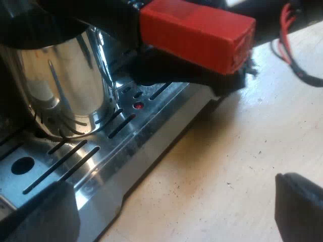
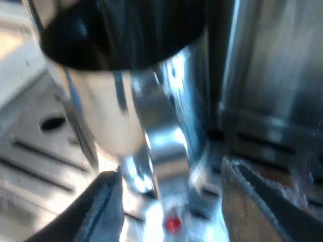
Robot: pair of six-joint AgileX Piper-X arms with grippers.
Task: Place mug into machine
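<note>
A shiny metal mug (image 1: 65,85) stands on the slotted drip tray (image 1: 108,151) at the espresso machine's front. Just above it juts the red end of the holder's handle (image 1: 197,33), locked into the machine. My left gripper (image 1: 171,212) is open and holds nothing; one finger hangs over the tray's rim, the other over the wooden table. In the right wrist view the mug (image 2: 101,106) is very close, and its metal handle (image 2: 161,146) lies in the gap of my right gripper (image 2: 171,206). That gripper is open, its fingers (image 2: 103,212) on either side of the handle and apart from it.
A small red float (image 1: 138,106) pokes up from the drip tray beside the mug. The machine's steel body (image 2: 272,75) rises right behind the mug. Pale wooden table (image 1: 237,151) spreads out from the tray's edge.
</note>
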